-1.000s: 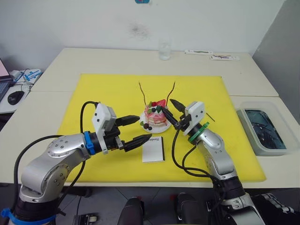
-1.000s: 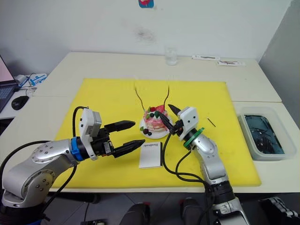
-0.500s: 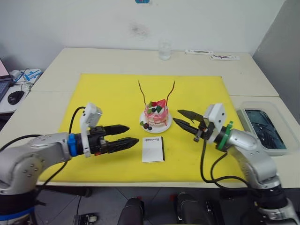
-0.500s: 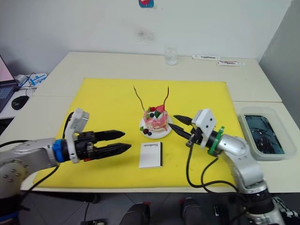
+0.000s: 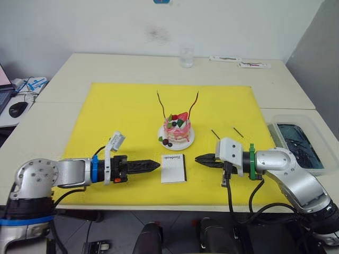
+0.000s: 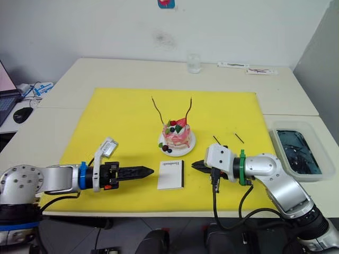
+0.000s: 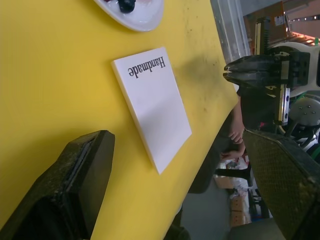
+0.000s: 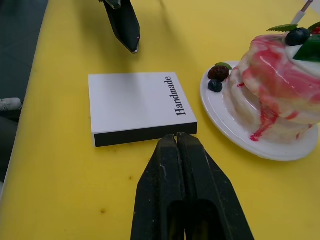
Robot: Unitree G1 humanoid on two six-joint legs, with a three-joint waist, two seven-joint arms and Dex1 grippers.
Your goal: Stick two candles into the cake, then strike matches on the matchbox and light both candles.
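Looking down on a yellow mat [image 5: 116, 106] spread over a pale table [image 5: 79, 69]. Finding the cake [image 5: 177, 129] near the mat's middle, on its small white plate [image 5: 188, 143]. Counting both candles [image 5: 161, 105] stuck upright in the top, one toward each side, thin white ends down among the berries. Cannot say from here which is the red and which the tan.

Spotting the matches [image 5: 215, 134] on the mat to the right of the cake, two short dark sticks lying near each other, apart from the plate and from both arms.

Placing the matchbox [image 5: 173, 168] flat on the mat just in front of the cake, lettering up, black strip along the edge that faces the right arm.

Noting the left gripper [image 5: 153, 166] low over the mat, left of the matchbox and pointing at it, near but apart. Seen edge-on from the head, yet with fingers [image 7: 65, 195] spread wide in the left wrist view, nothing between them.

Noting the right gripper [image 5: 198, 158] on the opposite side of the matchbox, level with the mat and aimed at the black strip. Pressed tight together along the whole length, holding nothing. Close to the box edge, with a little bare mat between.

Leaving a clear glass [image 5: 185, 57] at the far table edge and a tray [image 5: 275, 143] of dark contents off the mat to the right.
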